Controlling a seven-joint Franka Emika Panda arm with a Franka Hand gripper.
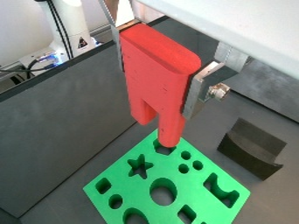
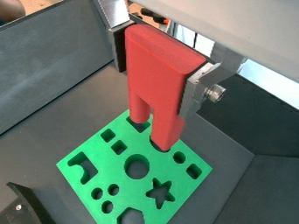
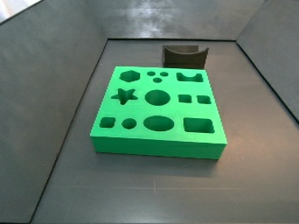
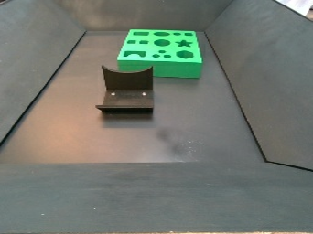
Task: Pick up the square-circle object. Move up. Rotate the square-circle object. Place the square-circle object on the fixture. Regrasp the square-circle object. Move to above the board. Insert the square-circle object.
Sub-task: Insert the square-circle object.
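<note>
My gripper (image 1: 159,85) is shut on the square-circle object (image 1: 155,61), a bright red peg with two prongs pointing down; it also shows in a wrist view (image 2: 158,70). The silver fingers (image 2: 194,91) clamp its narrow sides. The prong tips hang well above the board (image 1: 140,197), a green slab with shaped holes, near its edge; they do not touch it. The board lies flat in both side views (image 3: 158,118) (image 4: 162,55). The fixture (image 3: 184,54), a dark notched block, stands empty beside the board. Neither the gripper nor the peg shows in the side views.
Dark bin walls enclose the grey floor (image 4: 171,137) on all sides. The fixture stands apart from the board in a side view (image 4: 126,90) and shows in both wrist views (image 1: 251,147) (image 2: 24,206).
</note>
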